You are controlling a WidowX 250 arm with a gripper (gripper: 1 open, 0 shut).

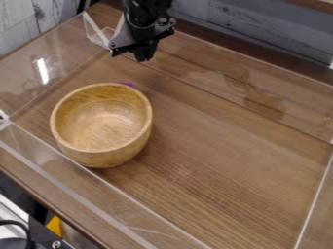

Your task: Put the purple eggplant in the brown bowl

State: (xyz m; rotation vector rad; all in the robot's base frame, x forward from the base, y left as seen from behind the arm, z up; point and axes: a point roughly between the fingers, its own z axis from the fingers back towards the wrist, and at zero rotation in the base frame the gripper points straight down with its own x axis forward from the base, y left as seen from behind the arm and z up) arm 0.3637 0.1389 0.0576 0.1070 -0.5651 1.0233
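Here, the wood-grain brown tabletop (221,146) fills the frame, the round light-brown wooden bowl (101,124) sits empty at centre left, the black gripper (143,51) is closed at upper centre, its hold unclear, and the purple eggplant is mostly hidden behind the bowl's far rim.

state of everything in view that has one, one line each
end effector: shut, at the far end of the table, nothing visibly held
brown bowl: upright, empty
purple eggplant: only a sliver shows behind the bowl's far rim, outside the bowl
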